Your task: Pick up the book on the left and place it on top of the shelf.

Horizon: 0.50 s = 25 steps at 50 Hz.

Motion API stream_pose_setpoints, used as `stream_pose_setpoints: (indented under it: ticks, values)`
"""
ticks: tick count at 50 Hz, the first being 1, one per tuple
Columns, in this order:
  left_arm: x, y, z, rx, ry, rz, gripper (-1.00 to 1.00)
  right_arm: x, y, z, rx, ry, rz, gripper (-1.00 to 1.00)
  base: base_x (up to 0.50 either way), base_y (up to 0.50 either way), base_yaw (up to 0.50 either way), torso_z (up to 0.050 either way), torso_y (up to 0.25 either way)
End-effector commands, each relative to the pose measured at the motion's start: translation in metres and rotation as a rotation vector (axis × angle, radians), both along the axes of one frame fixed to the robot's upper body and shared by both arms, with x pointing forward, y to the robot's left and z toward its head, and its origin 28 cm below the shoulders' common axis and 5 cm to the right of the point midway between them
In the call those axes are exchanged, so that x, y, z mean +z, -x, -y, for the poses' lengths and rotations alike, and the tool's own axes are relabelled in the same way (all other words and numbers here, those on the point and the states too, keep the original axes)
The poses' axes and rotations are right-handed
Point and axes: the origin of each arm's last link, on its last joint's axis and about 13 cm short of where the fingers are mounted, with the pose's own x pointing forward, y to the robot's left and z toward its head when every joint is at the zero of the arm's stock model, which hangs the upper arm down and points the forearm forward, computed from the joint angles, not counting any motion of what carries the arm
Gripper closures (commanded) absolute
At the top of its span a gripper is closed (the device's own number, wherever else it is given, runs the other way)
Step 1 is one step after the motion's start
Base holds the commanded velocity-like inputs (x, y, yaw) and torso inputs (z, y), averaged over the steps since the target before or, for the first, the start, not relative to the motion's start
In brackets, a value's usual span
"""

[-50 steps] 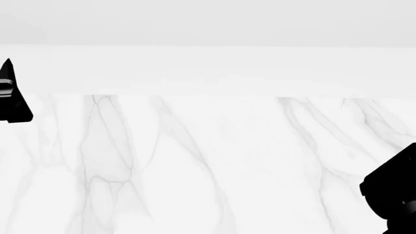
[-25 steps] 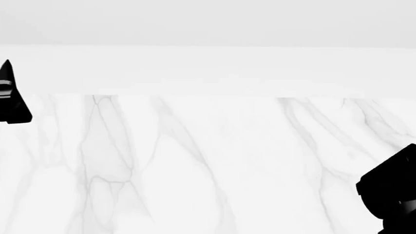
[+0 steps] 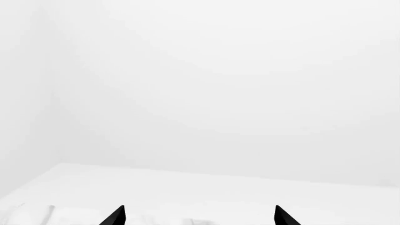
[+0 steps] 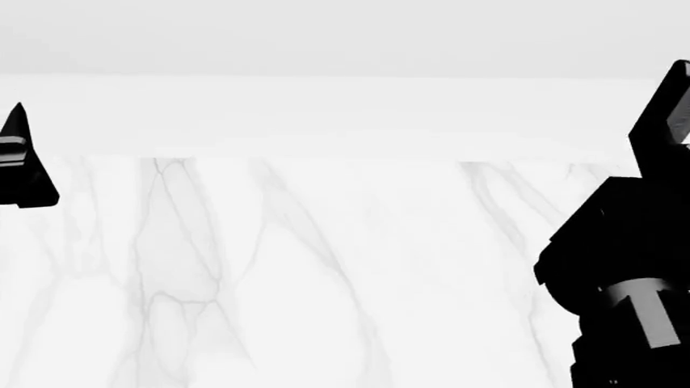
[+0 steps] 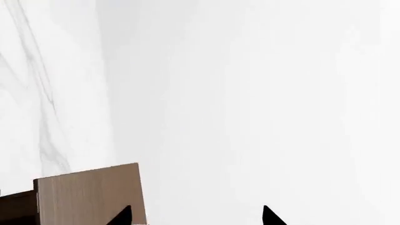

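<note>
Now right arm (image 4: pixel 620 267) stands raised over marble, right gripper (image 5: pixel 196 215) beside shelf (image 5: pixel 87 194).

Head view: looks forward and down, close over a white marble tabletop (image 4: pixel 323 267), with a pale wall beyond; the left arm (image 4: pixel 22 166) cuts its left edge, the right arm (image 4: pixel 631 267) its right edge.
Left wrist view: faces a blank pale wall and a strip of tabletop (image 3: pixel 187 187); two dark jaw tips wide apart.
Right wrist view: faces marble surface and wall, near a corner of the shelf (image 5: pixel 87 197); jaw tips apart.
Shared: only the white marble and wall.
</note>
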Motion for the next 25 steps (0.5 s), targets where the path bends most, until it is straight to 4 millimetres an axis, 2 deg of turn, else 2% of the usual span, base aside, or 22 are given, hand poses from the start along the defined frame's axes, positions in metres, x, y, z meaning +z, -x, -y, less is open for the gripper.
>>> stream_pose_setpoints:
  ticks: [1,13,18,19,21,24,25]
  values:
    - [-0.001,0.0,-0.001,0.002,0.004,-0.001,-1.0,0.021,-0.017,-0.022,0.177,0.041,0.067,-1.0,0.0,0.0,0.0,0.0,0.0]
    - [-0.002,-0.001,-0.001,0.002,0.005,-0.001,-1.0,0.019,-0.02,-0.025,0.211,0.03,0.087,-1.0,0.0,0.0,0.0,0.0,0.0]
    - [-0.001,-0.001,-0.001,0.001,0.004,-0.001,-1.0,0.019,-0.029,-0.035,0.31,-0.193,0.211,-1.0,0.0,0.0,0.0,0.0,0.0]
    - [-0.001,-0.001,-0.001,0.001,0.004,0.0,-1.0,0.015,-0.032,-0.039,0.356,-0.315,0.251,-1.0,0.0,0.0,0.0,0.0,0.0]
    - [-0.002,-0.001,-0.001,0.001,0.004,0.0,-1.0,0.01,-0.035,-0.042,0.407,-0.37,0.292,-1.0,0.0,0.0,0.0,0.0,0.0]
    - [-0.002,0.0,-0.001,0.001,0.003,-0.002,-1.0,0.002,-0.039,-0.048,0.497,-0.563,0.358,-1.0,0.0,0.0,0.0,0.0,0.0]
    - [-0.003,-0.001,0.0,0.0,0.001,-0.004,-1.0,-0.002,-0.039,-0.051,0.514,-0.701,0.378,-1.0,0.0,0.0,0.0,0.0,0.0]
